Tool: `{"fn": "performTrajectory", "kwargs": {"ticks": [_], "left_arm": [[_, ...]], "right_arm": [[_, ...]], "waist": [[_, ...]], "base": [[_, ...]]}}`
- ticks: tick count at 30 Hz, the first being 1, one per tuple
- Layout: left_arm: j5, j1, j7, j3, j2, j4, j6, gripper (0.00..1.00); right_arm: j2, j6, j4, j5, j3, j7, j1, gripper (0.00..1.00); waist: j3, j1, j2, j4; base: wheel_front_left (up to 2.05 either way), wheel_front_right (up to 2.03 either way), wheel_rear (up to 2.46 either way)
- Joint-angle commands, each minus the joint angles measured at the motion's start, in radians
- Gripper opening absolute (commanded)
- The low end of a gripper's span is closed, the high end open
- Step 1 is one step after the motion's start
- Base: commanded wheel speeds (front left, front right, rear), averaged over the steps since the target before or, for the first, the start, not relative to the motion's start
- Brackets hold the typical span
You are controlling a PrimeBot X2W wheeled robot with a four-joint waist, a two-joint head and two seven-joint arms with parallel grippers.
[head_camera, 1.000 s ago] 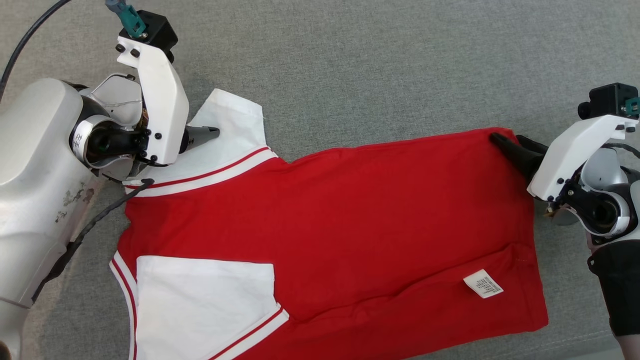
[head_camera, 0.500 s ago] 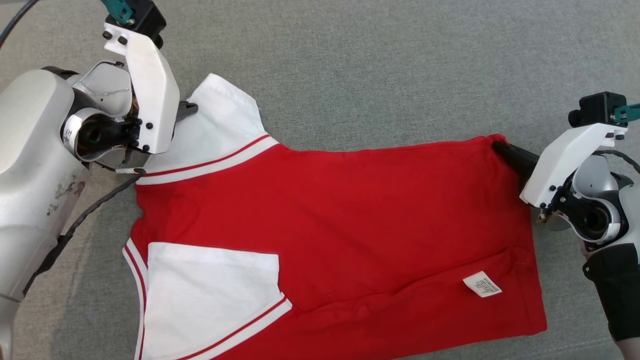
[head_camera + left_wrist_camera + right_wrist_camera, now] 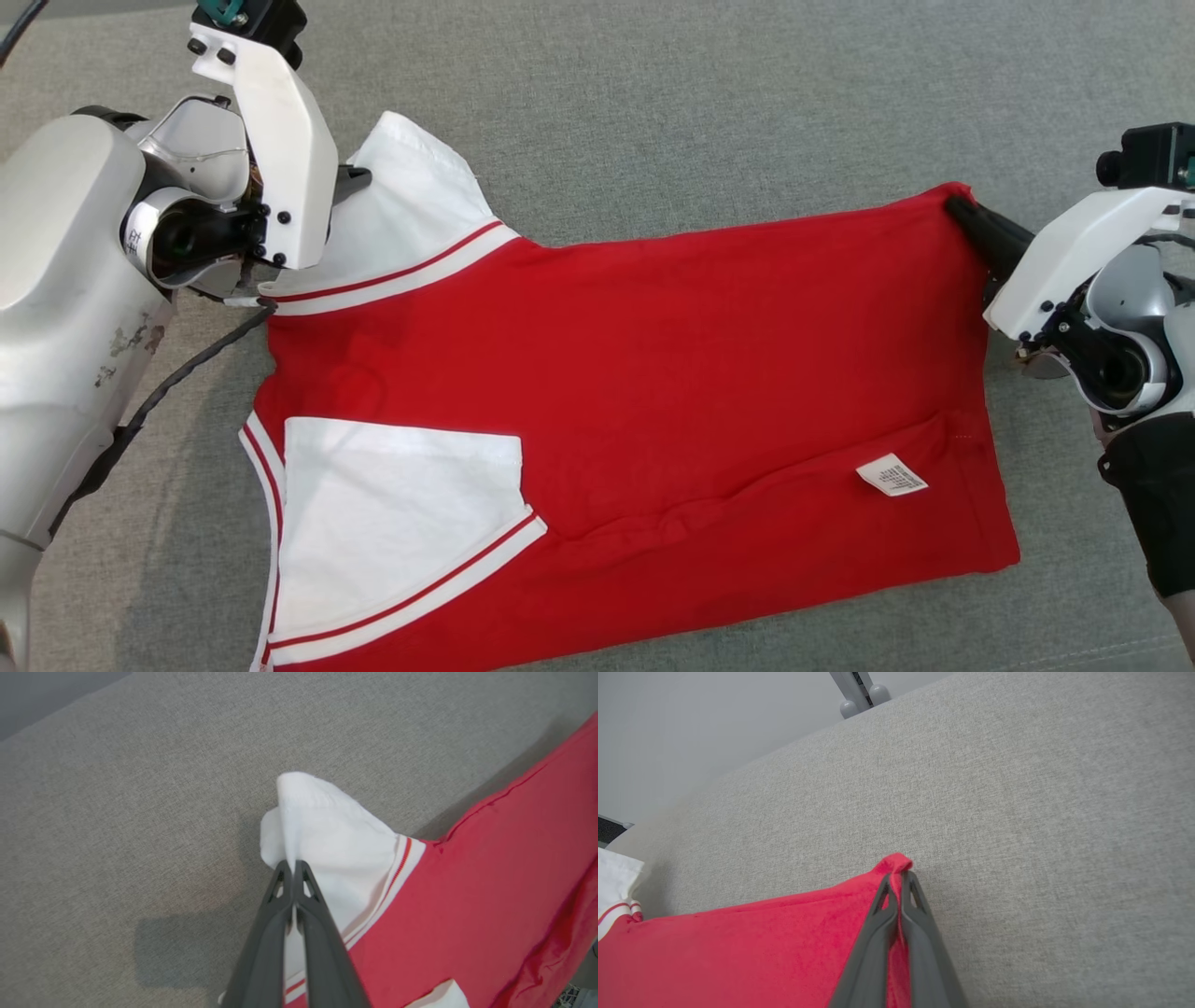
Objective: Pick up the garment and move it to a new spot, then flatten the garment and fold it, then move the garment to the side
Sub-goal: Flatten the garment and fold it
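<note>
The garment [image 3: 653, 373] is a red shirt with white sleeves trimmed in red stripes, spread across the grey fabric surface. My left gripper [image 3: 359, 177] is shut on the far white sleeve [image 3: 327, 835]; the left wrist view shows the cloth pinched and bunched at its fingertips [image 3: 293, 864]. My right gripper [image 3: 957, 205] is shut on the far red hem corner [image 3: 896, 862], which pokes out beyond the closed fingers in the right wrist view. The near white sleeve [image 3: 392, 523] lies flat at the lower left. A white care label [image 3: 892, 476] shows near the hem.
The grey fabric surface [image 3: 700, 112] stretches open beyond the garment. Its far edge meets a pale wall with a metal bracket [image 3: 857, 693] in the right wrist view. A black cable [image 3: 177, 373] hangs from the left arm beside the garment's shoulder.
Both grippers have closed on the garment's far edge, and that edge has risen and shifted farther away in the head view, the right corner most.
</note>
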Motion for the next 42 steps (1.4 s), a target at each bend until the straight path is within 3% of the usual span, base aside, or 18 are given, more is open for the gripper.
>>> {"fn": "performTrajectory", "kwargs": {"ticks": [1,9,19,33,42], "left_arm": [[-0.011,-0.009,-0.007,-0.003,0.0,0.004,0.0,0.0],[-0.062,0.038,0.037,-0.046,0.028,-0.056,0.0,0.0],[-0.194,0.169,0.15,-0.07,0.112,-0.218,0.001,0.0],[-0.316,0.393,0.249,-0.107,0.221,-0.476,0.092,0.0],[-0.336,0.458,0.244,-0.121,0.237,-0.529,0.123,0.0]], "right_arm": [[-0.009,0.0,0.01,0.011,0.011,-0.014,-0.007,0.0],[-0.035,0.0,-0.015,0.056,0.074,-0.074,0.045,0.0],[-0.102,0.0,-0.071,0.104,0.144,-0.083,0.177,0.0],[-0.185,0.0,-0.158,0.182,0.21,0.034,0.327,0.0],[-0.202,0.0,-0.14,0.129,0.219,0.093,0.352,0.0]], "waist": [[-0.007,0.0,0.0,0.003],[-0.055,0.0,0.0,0.011],[-0.171,0.0,0.0,0.023],[-0.296,0.0,0.0,0.039],[-0.3,0.0,0.0,0.047]], "base": [[0.0,0.0,0.0],[0.0,0.0,0.0],[0.0,0.0,0.0],[0.0,0.0,0.0],[0.0,0.0,0.0]]}}
